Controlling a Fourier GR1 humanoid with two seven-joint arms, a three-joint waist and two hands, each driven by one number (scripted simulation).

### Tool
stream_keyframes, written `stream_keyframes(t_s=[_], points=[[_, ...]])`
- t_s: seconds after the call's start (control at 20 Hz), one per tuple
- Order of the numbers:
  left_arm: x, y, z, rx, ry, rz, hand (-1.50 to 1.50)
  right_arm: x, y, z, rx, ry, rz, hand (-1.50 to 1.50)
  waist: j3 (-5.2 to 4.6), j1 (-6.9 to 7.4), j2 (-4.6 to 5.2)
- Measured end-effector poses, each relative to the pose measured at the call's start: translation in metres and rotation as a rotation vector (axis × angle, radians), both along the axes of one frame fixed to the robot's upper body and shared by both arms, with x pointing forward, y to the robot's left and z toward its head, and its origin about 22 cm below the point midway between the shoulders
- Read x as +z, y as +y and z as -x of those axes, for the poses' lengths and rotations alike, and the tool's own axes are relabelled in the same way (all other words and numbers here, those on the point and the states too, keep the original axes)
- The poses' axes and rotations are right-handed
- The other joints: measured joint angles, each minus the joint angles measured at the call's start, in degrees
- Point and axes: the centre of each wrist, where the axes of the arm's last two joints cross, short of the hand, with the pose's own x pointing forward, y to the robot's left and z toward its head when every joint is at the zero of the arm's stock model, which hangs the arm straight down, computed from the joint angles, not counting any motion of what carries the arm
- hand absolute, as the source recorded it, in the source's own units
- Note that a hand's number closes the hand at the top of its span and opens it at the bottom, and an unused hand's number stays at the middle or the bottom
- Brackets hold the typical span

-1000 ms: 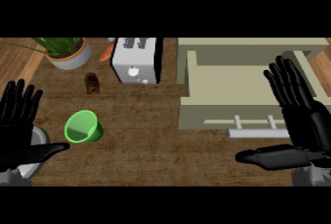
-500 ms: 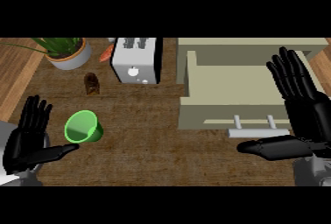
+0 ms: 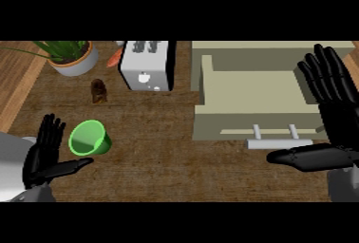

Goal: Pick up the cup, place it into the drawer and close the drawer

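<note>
With my open left hand [image 3: 45, 159] beside the tipped green cup [image 3: 89, 138], I feared knocking it away.

Light is even and moderately dim across the brown counter [image 3: 175, 166], with no glare. Soft, faint shadows sit beneath the toaster [image 3: 146, 66] and the drawer [image 3: 256, 102]. Edges show no distortion.

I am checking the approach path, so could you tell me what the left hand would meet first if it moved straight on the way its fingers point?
The left hand points up the view, just left of the green cup. It would probably pass the cup and reach the potted plant first, though height is unclear.
</note>
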Motion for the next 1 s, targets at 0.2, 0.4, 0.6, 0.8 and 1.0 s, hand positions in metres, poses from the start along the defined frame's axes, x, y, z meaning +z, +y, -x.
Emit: stream_keyframes(t_s=[0.2, 0.4, 0.6, 0.8, 1.0], points=[[-0.022, 0.007, 0.001, 0.009, 0.015, -0.007, -1.50, 0.000, 0.002, -0.005, 0.004, -0.003, 0.000, -1.50, -0.03, -0.03, 0.05], [-0.040, 0.012, 0.006, 0.016, 0.008, -0.017, -1.50, 0.002, 0.004, -0.002, 0.003, -0.006, -0.003, -1.50, -0.06, -0.25, 0.09], [-0.049, 0.009, 0.002, 0.023, -0.018, -0.023, -1.50, 0.008, -0.001, -0.004, 0.005, -0.002, 0.000, -1.50, -0.09, -0.43, 0.17], [-0.057, 0.007, 0.006, 0.029, -0.020, -0.016, -1.50, 0.006, 0.005, -0.006, 0.011, -0.002, 0.001, -1.50, -0.13, -0.65, 0.29], [-0.059, 0.004, 0.005, 0.026, -0.014, -0.021, -1.50, 0.010, 0.000, -0.009, 0.015, -0.002, 0.001, -1.50, -0.16, -0.90, 0.40]])
